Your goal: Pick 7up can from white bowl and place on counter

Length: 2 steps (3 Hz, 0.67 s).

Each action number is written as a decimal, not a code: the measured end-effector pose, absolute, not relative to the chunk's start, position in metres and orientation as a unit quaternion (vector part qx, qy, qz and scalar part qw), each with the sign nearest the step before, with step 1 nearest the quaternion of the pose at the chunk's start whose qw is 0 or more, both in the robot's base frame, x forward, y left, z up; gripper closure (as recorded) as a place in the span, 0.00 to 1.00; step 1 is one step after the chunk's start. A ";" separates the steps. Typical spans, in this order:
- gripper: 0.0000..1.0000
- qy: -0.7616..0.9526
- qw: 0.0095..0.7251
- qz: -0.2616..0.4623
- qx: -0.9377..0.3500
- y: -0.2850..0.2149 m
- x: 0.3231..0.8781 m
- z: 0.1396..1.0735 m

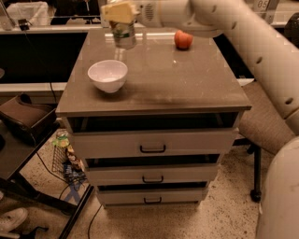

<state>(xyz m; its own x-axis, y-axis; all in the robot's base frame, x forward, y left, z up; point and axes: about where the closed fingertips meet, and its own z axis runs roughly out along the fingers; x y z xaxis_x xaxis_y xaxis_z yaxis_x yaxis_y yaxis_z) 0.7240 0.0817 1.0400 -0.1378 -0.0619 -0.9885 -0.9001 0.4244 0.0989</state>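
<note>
The white bowl [108,75] stands empty on the left part of the counter [177,79]. My gripper [120,13] is up at the back left, above the counter and behind the bowl. It is shut on the top of the 7up can [124,33], a silver can with a white and green label. The can hangs upright in the air, clear of the bowl and above the counter's far left area.
A red apple [183,39] sits at the back right of the counter. My arm [243,32] reaches in from the right. Three drawers [153,144] lie below, slightly ajar. A chair [268,121] is on the right and clutter on the floor [65,154] on the left.
</note>
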 end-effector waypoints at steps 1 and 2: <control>1.00 0.643 0.571 0.350 -0.372 0.038 0.751 1.047; 1.00 0.655 0.591 0.314 -0.352 0.013 0.765 1.027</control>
<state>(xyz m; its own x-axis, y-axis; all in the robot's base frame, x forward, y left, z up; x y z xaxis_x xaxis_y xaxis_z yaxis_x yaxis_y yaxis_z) 0.7652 0.0127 1.0270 -0.0535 -0.0899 -0.9945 -0.8313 0.5558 -0.0055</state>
